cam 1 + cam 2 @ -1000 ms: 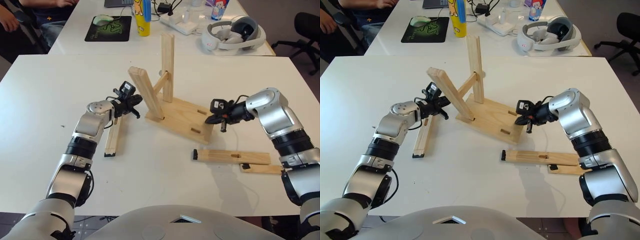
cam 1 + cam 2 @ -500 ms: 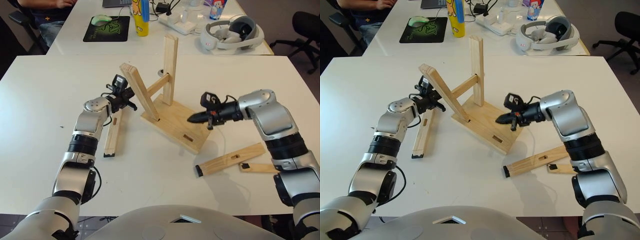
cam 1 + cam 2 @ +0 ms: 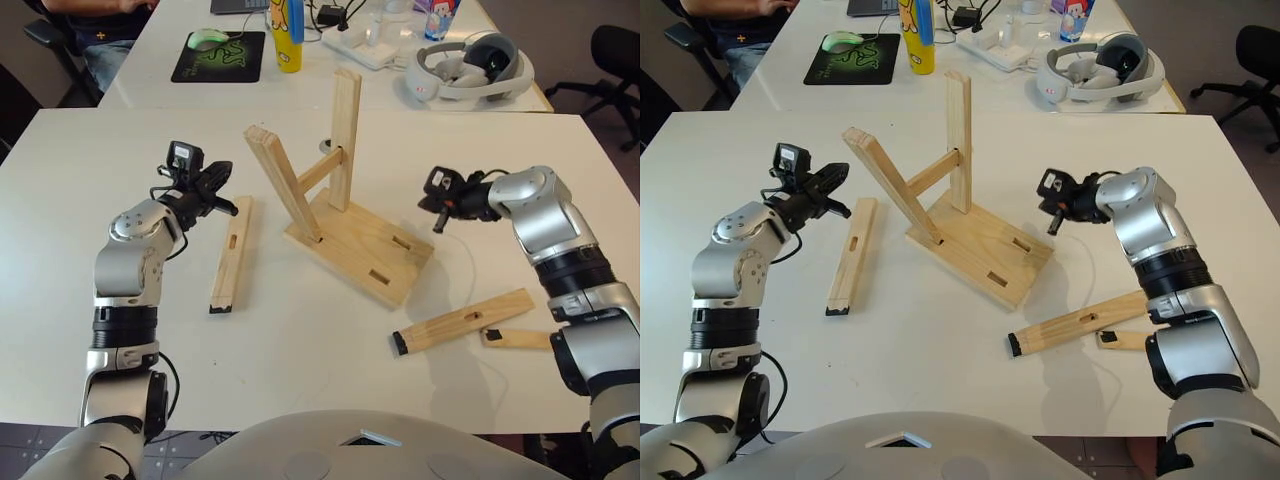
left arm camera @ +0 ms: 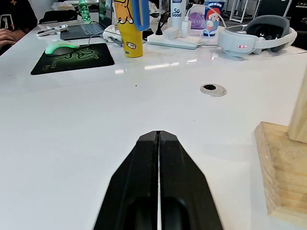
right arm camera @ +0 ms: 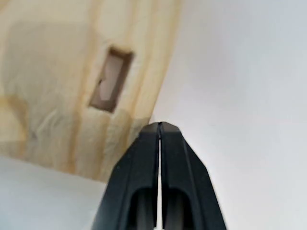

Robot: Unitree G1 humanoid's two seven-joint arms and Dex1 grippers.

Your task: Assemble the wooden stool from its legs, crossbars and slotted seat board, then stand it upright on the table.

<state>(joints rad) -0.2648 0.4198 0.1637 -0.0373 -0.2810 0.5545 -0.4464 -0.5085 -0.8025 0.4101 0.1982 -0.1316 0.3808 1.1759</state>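
Both grippers are pressed shut with nothing in them. The left gripper (image 4: pixel 159 136) hangs over the white table (image 3: pixel 300 350), just left of the far end of a loose leg (image 3: pixel 231 252) lying flat. The right gripper (image 5: pixel 159 125) hovers at the right edge of the seat board (image 3: pixel 362 248), close to one of its slots (image 5: pixel 111 79).

That seat board lies flat in the middle of the table. From its far-left part rise an upright leg (image 3: pixel 345 140) and a tilted leg (image 3: pixel 283 182) that leans away to the left. A crossbar (image 3: pixel 318 172) joins the two.

Nearer and to the right, a second loose leg (image 3: pixel 463 320) lies flat, with a short piece (image 3: pixel 520 338) just beside its right end.

On the far table sit a headset (image 3: pixel 470 68), a yellow bottle (image 3: pixel 286 30) and a mouse pad (image 3: pixel 218 55).
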